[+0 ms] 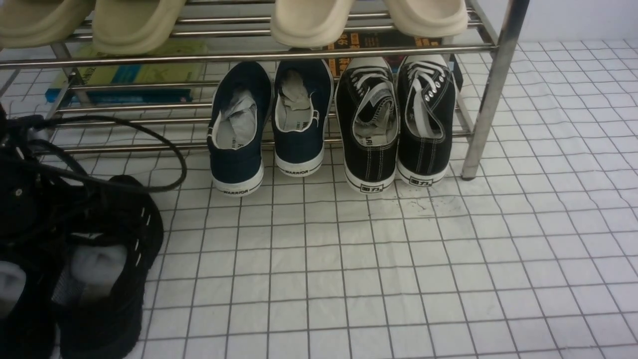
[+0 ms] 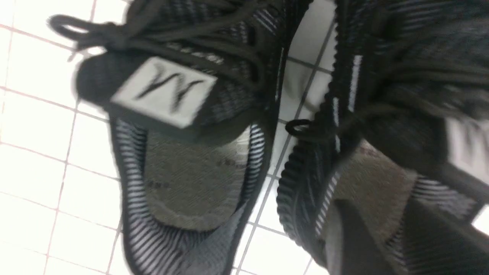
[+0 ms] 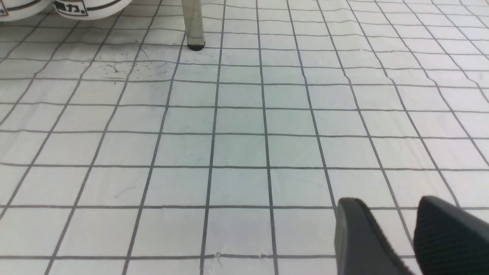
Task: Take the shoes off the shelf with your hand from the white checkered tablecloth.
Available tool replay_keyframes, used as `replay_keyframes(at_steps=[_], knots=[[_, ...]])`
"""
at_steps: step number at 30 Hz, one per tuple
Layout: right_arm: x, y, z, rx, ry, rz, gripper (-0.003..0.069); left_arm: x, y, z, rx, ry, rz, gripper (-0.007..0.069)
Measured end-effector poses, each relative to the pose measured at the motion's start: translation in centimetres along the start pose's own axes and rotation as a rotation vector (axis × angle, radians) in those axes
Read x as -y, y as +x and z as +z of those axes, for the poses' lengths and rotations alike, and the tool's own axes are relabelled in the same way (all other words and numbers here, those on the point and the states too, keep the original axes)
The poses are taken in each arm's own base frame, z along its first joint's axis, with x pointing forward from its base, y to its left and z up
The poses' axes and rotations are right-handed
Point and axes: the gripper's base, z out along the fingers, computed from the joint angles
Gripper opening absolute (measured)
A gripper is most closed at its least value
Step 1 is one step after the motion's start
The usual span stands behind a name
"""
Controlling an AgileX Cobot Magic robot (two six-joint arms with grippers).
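The pair of all-black knit shoes sits on the white checkered tablecloth at the front left, off the chrome shelf. In the left wrist view both shoes fill the frame, one with a white tongue label and the other beside it. My left gripper is above the second shoe, with nothing between the jaws. In the front view the left arm is a dark mass over the shoes. My right gripper hovers open and empty over bare cloth.
On the shelf's lower rails stand a navy WARRIOR pair and a black canvas pair with white laces. Beige slippers lie on the upper rails, with books behind. A black cable loops from the left arm. A shelf leg stands ahead of the right gripper.
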Motion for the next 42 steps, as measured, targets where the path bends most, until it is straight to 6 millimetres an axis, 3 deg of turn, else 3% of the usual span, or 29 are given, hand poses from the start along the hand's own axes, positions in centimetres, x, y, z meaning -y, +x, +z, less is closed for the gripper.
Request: replay_keyframes(at_steps=[4, 6, 9, 10, 12, 16, 17, 18, 19, 23, 29, 42], knots=[[0.0, 0.0, 0.0, 0.0, 0.0, 0.0, 0.0239, -0.7, 1.1, -2.3, 0.035, 0.006, 0.016, 0.0282], [0.0, 0.0, 0.0, 0.0, 0.0, 0.0, 0.0239, -1.2, 1.9, -3.8, 0.054, 0.008, 0.042, 0.0256], [0.0, 0.0, 0.0, 0.0, 0.0, 0.0, 0.0239, -2.3, 4.2, -6.4, 0.113, 0.027, 0.064, 0.0141], [0.0, 0.0, 0.0, 0.0, 0.0, 0.0, 0.0239, -2.3, 4.3, -6.3, 0.11, 0.025, 0.067, 0.0133], [0.0, 0.0, 0.0, 0.0, 0.0, 0.0, 0.0239, -3.1, 7.2, -7.6, 0.173, 0.074, 0.087, 0.0039], [0.0, 0.0, 0.0, 0.0, 0.0, 0.0, 0.0239, -3.8, 12.3, -7.3, 0.363, 0.227, 0.115, 0.0001], [0.0, 0.0, 0.0, 0.0, 0.0, 0.0, 0.0239, -3.8, 12.8, -7.5, 0.387, 0.245, 0.113, 0.0001], [0.0, 0.0, 0.0, 0.0, 0.0, 0.0, 0.0239, -4.0, 14.4, -7.0, 0.508, 0.309, 0.115, 0.0001], [0.0, 0.0, 0.0, 0.0, 0.0, 0.0, 0.0239, -4.0, 14.5, -6.7, 0.498, 0.306, 0.118, 0.0001], [0.0, 0.0, 0.0, 0.0, 0.0, 0.0, 0.0239, -4.7, 18.1, -5.1, 0.758, 0.406, 0.105, 0.0001], [0.0, 0.0, 0.0, 0.0, 0.0, 0.0, 0.0239, -5.2, 20.0, -3.4, 0.848, 0.41, 0.106, 0.0001], [0.0, 0.0, 0.0, 0.0, 0.0, 0.0, 0.0239, -5.6, 20.1, -2.5, 0.871, 0.327, 0.149, 0.0012]])
